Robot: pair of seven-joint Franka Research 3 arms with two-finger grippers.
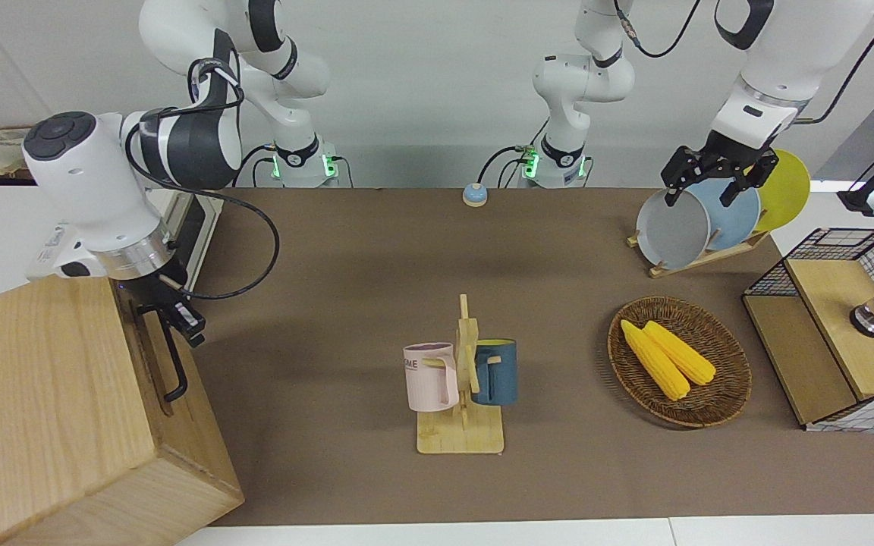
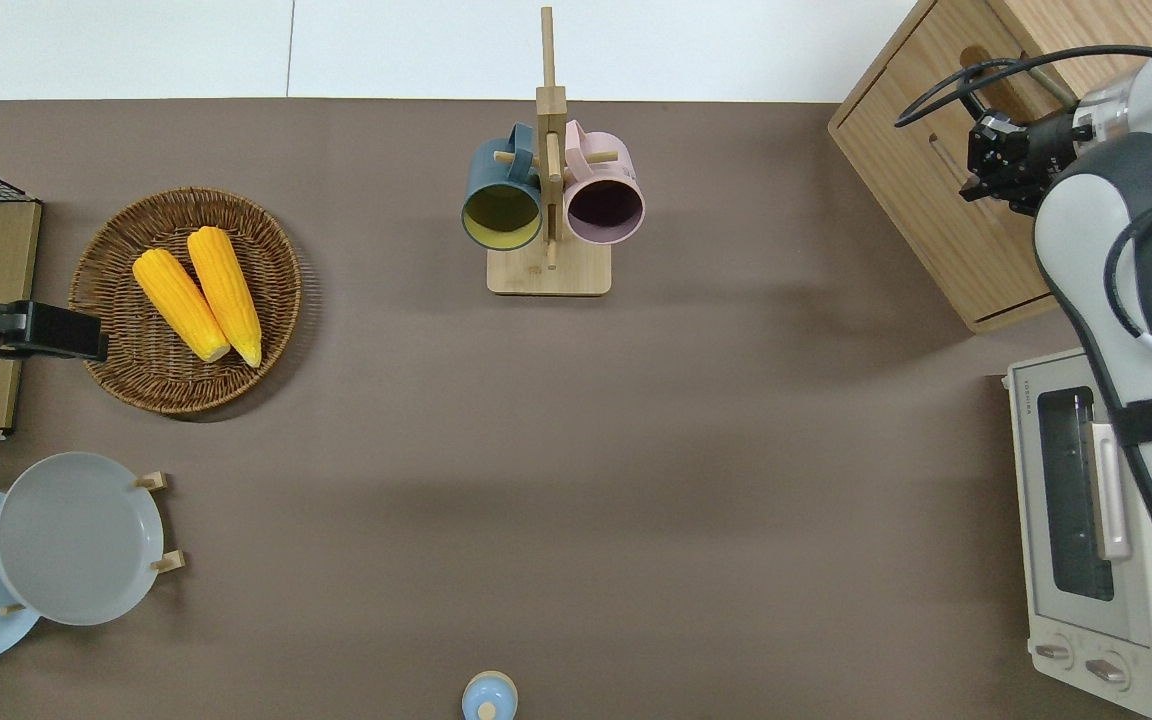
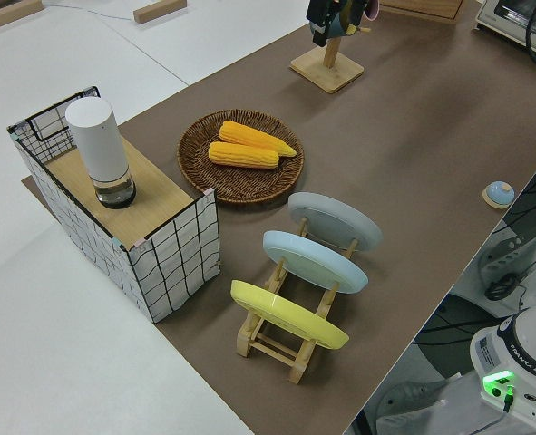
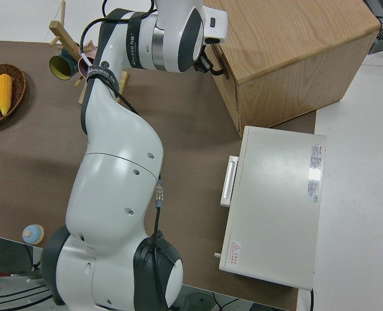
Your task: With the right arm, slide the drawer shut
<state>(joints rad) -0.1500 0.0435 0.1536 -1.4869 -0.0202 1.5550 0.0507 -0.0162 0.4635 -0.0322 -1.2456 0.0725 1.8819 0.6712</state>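
Wide light-wood drawer (image 1: 150,356) with black bar handle (image 1: 171,362) looks flush in big light-wood cabinet (image 2: 946,215), overhead 2 o'clock. Right arm's black gripper (image 1: 183,318) at handle top, finger spread unclear. Risk: snagging bar when withdrawing, reopening drawer. Left arm parked

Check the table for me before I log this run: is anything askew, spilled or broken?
Nothing stands out. The drawer sits flush in its cabinet, with the right gripper at its handle. Both mugs hang on their stand, both corn cobs lie in the basket, and the plates stand racked.
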